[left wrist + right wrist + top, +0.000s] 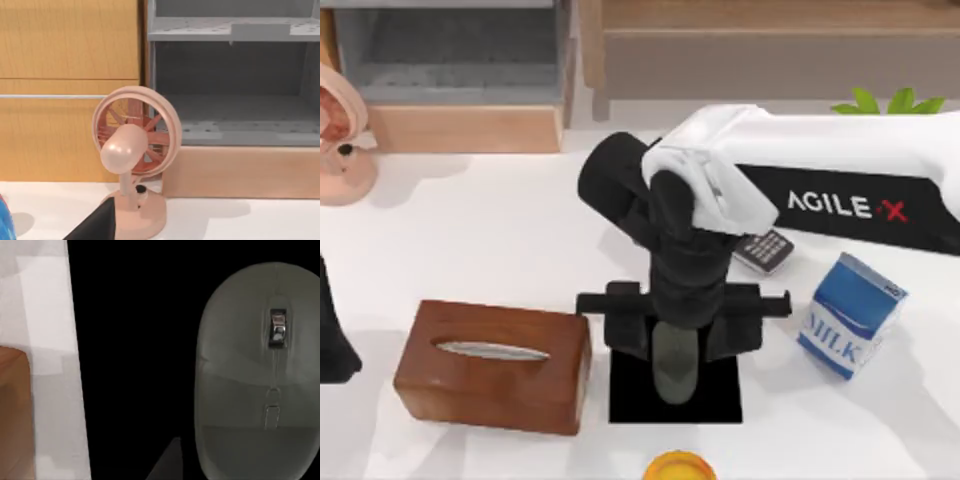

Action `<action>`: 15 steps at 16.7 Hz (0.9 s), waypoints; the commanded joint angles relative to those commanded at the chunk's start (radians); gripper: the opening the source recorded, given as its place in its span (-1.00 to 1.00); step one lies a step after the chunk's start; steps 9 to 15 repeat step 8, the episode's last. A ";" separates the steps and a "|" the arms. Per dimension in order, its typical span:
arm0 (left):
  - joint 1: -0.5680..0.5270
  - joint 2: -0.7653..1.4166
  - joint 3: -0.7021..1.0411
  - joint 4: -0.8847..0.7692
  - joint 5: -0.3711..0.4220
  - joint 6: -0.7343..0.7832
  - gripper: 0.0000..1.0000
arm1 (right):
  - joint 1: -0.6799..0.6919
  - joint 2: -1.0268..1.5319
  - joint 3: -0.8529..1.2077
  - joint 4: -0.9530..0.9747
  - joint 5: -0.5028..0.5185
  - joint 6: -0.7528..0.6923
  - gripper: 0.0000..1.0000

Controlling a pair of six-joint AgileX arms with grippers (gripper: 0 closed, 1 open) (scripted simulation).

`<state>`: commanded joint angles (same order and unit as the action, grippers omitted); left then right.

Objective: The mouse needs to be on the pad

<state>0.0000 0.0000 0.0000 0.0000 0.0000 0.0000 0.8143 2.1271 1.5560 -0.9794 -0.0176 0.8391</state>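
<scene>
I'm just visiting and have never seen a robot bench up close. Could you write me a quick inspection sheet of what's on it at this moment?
Surface: white table, no spills seen.
Job's things: small smooth dark grey oval mouse lies on the flat matte black rectangular pad, within its edges.
Clutter: brown wooden tissue box left of the pad; blue and white milk carton to its right; black keyed handset behind; round yellow object at the front edge; pink desk fan at back left.
Grippers: right gripper is directly over the mouse, finger state unclear; left arm parked at the left edge.
Cables: nothing seen.
Surroundings: grey shelf unit, wooden cabinets, green leaves at back right.
</scene>
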 joint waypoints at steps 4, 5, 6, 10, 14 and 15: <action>0.000 0.000 0.000 0.000 0.000 0.000 1.00 | 0.000 0.000 0.000 0.000 0.000 0.000 1.00; 0.000 0.000 0.000 0.000 0.000 0.000 1.00 | 0.000 0.000 0.000 0.000 0.000 0.000 1.00; 0.000 0.000 0.000 0.000 0.000 0.000 1.00 | 0.000 0.000 0.000 0.000 0.000 0.000 1.00; 0.000 0.000 0.000 0.000 0.000 0.000 1.00 | 0.000 0.000 0.000 0.000 0.000 0.000 1.00; 0.000 0.000 0.000 0.000 0.000 0.000 1.00 | 0.000 0.000 0.000 0.000 0.000 0.000 1.00; 0.000 0.000 0.000 0.000 0.000 0.000 1.00 | 0.000 0.000 0.000 0.000 0.000 0.000 1.00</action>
